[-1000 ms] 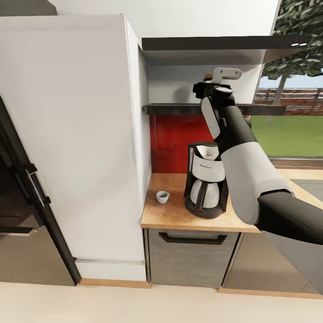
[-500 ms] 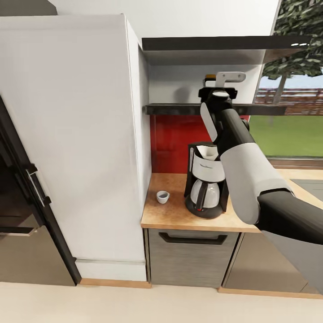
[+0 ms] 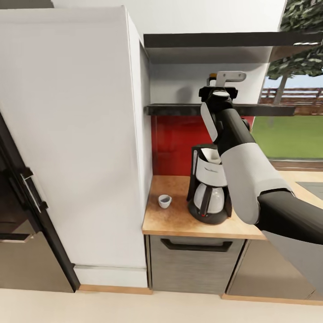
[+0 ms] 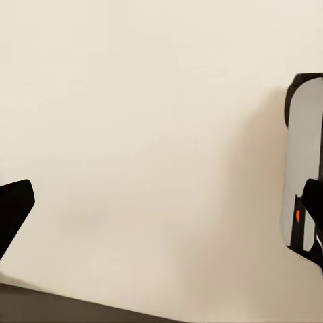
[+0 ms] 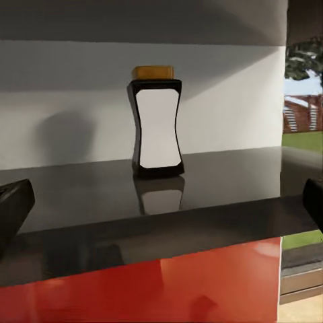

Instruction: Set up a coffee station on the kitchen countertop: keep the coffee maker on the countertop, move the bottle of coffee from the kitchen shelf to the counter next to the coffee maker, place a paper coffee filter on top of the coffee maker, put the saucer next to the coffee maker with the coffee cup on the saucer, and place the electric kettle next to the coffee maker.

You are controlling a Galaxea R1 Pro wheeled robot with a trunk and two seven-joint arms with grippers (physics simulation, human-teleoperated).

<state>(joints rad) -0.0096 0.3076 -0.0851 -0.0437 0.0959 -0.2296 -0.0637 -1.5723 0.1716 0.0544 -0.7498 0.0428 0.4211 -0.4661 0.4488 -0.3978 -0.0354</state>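
The coffee bottle (image 5: 157,124), black with a white label and a yellow cap, stands upright on the dark kitchen shelf (image 5: 202,202). My right gripper (image 5: 161,202) is open in front of the bottle and short of it, level with the shelf edge. In the head view my right arm reaches up to the shelf (image 3: 175,109), and the bottle's cap (image 3: 211,80) peeks out behind the wrist. The coffee maker (image 3: 209,190) stands on the wooden countertop (image 3: 170,220) with a white paper filter (image 3: 210,154) on top. A small grey cup (image 3: 164,200) sits left of it. My left gripper (image 4: 161,215) is open over the cream floor.
A tall white cabinet (image 3: 72,134) borders the counter on the left, with a dark appliance (image 3: 18,202) beyond it. A second shelf (image 3: 215,40) hangs above the bottle's shelf. A drawer front (image 3: 195,258) sits under the counter. A window (image 3: 291,116) opens to the right.
My right wrist has shifted slightly to the right at shelf height. The head camera has moved a little, so the whole picture has shifted. Cup and coffee maker stay put.
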